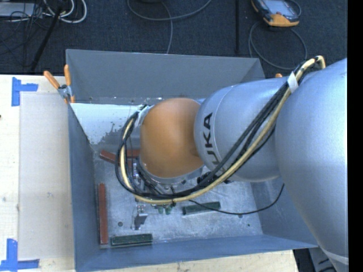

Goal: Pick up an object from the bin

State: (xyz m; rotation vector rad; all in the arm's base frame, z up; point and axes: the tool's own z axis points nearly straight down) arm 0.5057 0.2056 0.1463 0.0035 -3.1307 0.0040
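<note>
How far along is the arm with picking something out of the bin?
Done: the arm is down in the bin, with the gripper low over the floor. In hand: I see nothing held. The brown stick, green bar and dark bar lie on the floor, so grasping and lifting are left.

The one marking that can be read is the maker's name on the silver housing of the arm (pixel 244 112), beside the orange wrist cover (pixel 167 135). The dark capital letters (pixel 207 139) run along the casing, and "UKA" is legible above the cables (pixel 261 128). Any print on the small things in the bin (pixel 79 169) is too small to tell.
</note>
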